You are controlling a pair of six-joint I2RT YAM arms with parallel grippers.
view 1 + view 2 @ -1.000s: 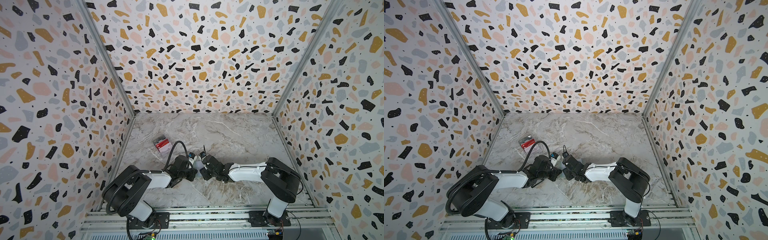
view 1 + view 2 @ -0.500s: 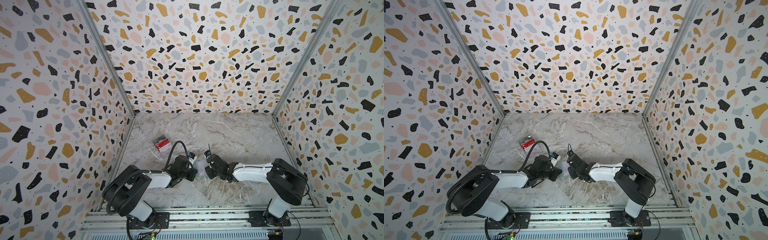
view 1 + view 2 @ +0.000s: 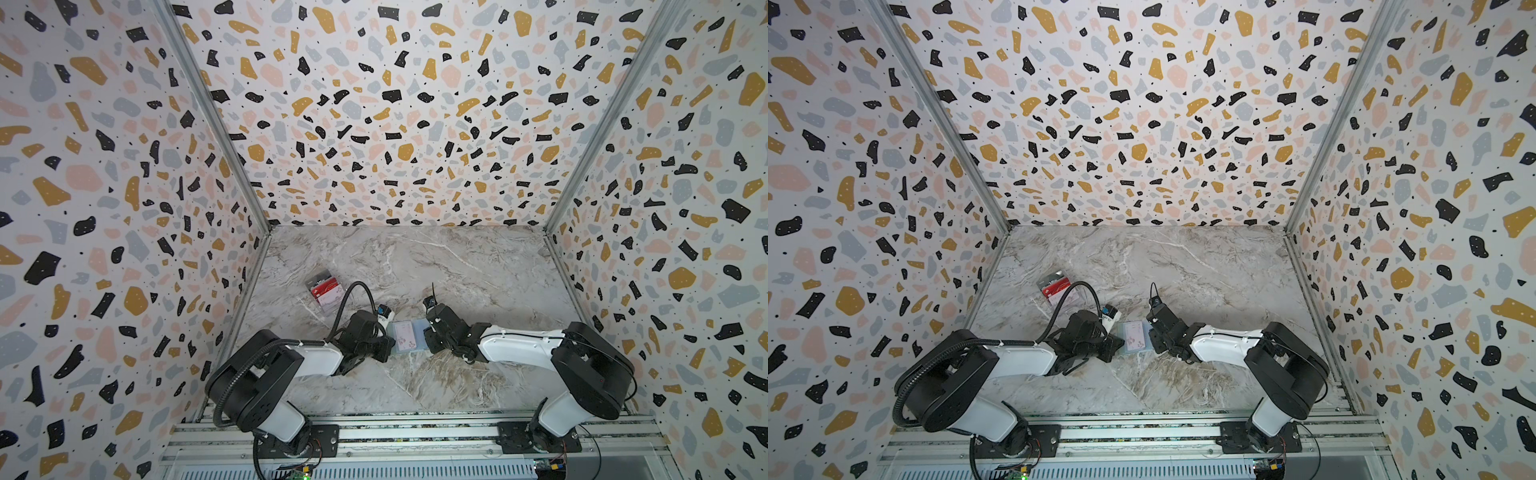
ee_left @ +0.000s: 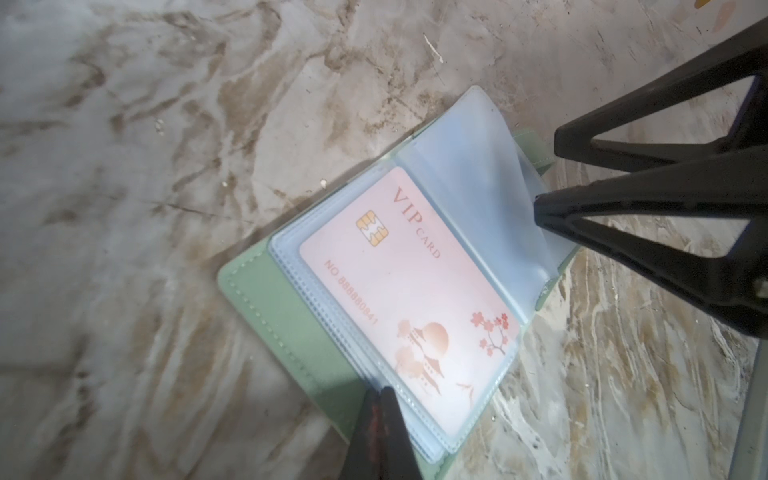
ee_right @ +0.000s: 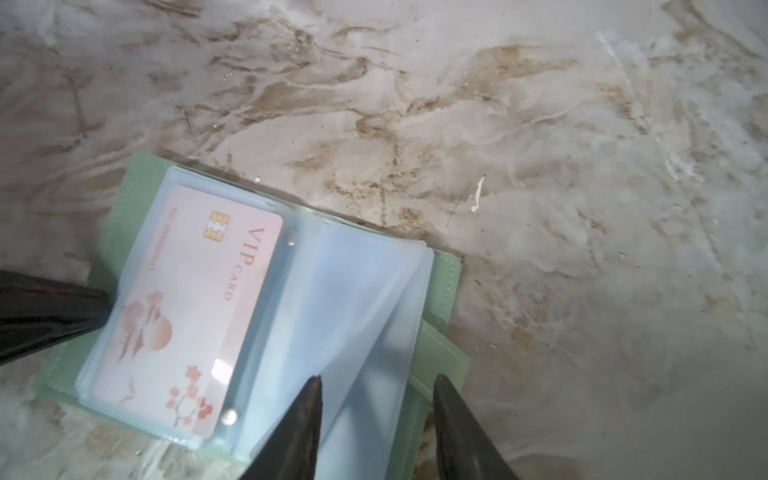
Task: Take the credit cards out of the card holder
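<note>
Pink-white credit card (image 4: 409,307): tucked in a clear sleeve (image 4: 286,253) of the card holder (image 4: 266,299), open flat on the surface (image 4: 124,166) between both arms. Probably light, thin, stiff and slick; best pinched by an exposed edge at the sleeve mouth, floppy plastic held down. Left gripper (image 4: 380,399) shut, tips pressing the holder's edge. Right gripper (image 5: 379,386) half open astride loose sleeves (image 5: 365,299), holding nothing.
</note>
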